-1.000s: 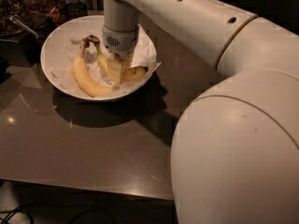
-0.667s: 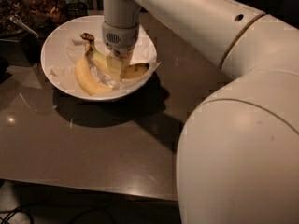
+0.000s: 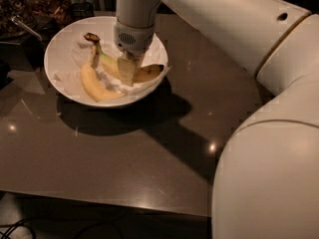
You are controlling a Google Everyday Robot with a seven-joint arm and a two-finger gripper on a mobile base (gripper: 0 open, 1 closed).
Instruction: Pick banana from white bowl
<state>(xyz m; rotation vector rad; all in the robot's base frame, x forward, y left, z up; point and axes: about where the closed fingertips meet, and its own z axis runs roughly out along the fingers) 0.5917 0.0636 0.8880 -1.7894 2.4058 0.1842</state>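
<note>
The dark worktop [image 3: 124, 168] fills the lower left, and the pale arm [image 3: 269, 173] fills the right side. In the upper left sits the bowl [image 3: 55, 49], with a paler banana [image 3: 92, 83] along its near side. Just behind that, the tool [image 3: 127, 69] reaches down into the bowl, closed around the middle of the banana [image 3: 107, 61], whose dark stem points to the upper left

No readable text anywhere, nor on the gripper [image 3: 127, 73] clasping the banana [image 3: 145, 74].

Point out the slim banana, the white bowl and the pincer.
banana [image 3: 103, 59], camera view, greenish neck
white bowl [image 3: 54, 54], camera view, left wall
pincer [image 3: 127, 72], camera view, its tip, at the banana's middle inside the bowl
</note>
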